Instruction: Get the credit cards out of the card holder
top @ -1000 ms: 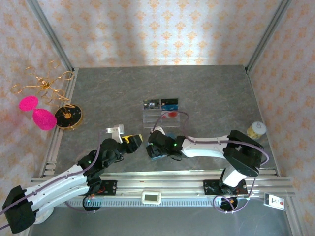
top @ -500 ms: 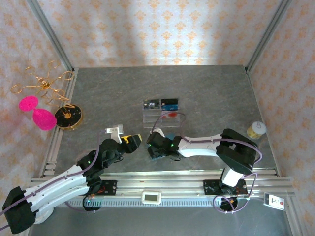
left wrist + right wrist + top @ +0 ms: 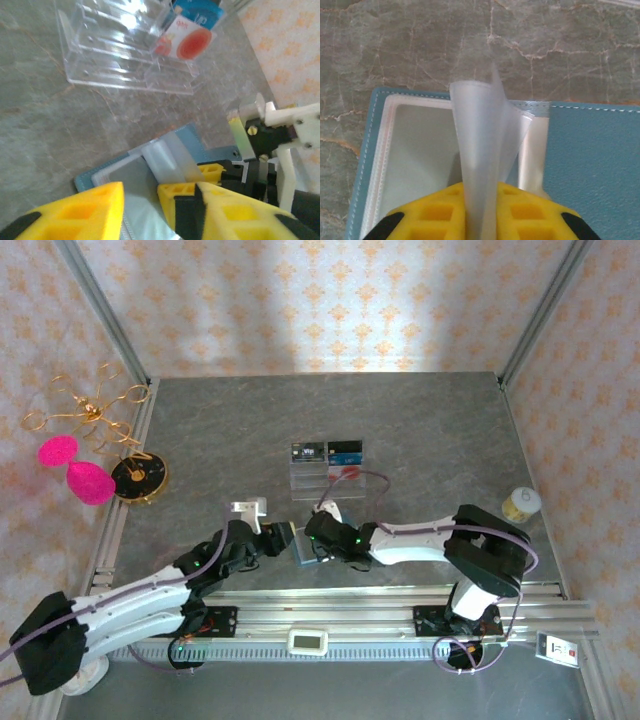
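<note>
red blot and illegible red lettering mark the pale card (image 3: 186, 42).

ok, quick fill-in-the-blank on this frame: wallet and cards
1. The wallet lies ____ on the table.
2. The right gripper pinches a ____ plastic pocket of the wallet.
3. The card with the red circle stands in the see-through ____.

Missing words: open; clear; tray.
</note>
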Controlling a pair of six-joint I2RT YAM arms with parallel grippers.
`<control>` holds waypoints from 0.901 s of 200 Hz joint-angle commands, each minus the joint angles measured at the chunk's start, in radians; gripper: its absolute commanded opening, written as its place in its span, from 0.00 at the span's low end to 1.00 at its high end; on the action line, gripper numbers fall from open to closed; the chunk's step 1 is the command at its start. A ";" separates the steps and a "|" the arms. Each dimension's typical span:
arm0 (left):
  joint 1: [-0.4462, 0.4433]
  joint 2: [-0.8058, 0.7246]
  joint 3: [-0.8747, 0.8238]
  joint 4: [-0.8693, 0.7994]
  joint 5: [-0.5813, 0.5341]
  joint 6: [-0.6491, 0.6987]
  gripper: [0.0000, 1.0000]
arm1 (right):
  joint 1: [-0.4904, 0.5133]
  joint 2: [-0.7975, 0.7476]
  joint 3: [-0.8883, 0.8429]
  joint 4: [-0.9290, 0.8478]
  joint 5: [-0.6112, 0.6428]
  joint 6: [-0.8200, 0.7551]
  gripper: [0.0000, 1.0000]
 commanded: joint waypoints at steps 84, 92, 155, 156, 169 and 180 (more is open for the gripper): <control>-0.105 0.465 0.038 0.336 0.086 -0.056 0.00 | 0.006 -0.075 -0.148 0.142 -0.015 0.223 0.05; -0.107 0.479 0.060 0.268 0.057 -0.052 0.00 | 0.006 -0.077 -0.151 0.138 -0.006 0.232 0.07; -0.107 0.512 0.076 0.083 0.006 -0.001 0.00 | 0.005 -0.179 -0.191 -0.014 0.162 0.338 0.23; -0.107 0.511 0.076 0.083 0.006 0.000 0.00 | 0.006 -0.182 -0.191 -0.016 0.164 0.338 0.23; -0.107 0.511 0.073 0.079 0.008 0.003 0.00 | 0.006 -0.204 -0.207 -0.053 0.187 0.352 0.25; -0.106 0.507 0.073 0.079 0.009 0.010 0.00 | 0.006 -0.218 -0.223 -0.079 0.202 0.368 0.27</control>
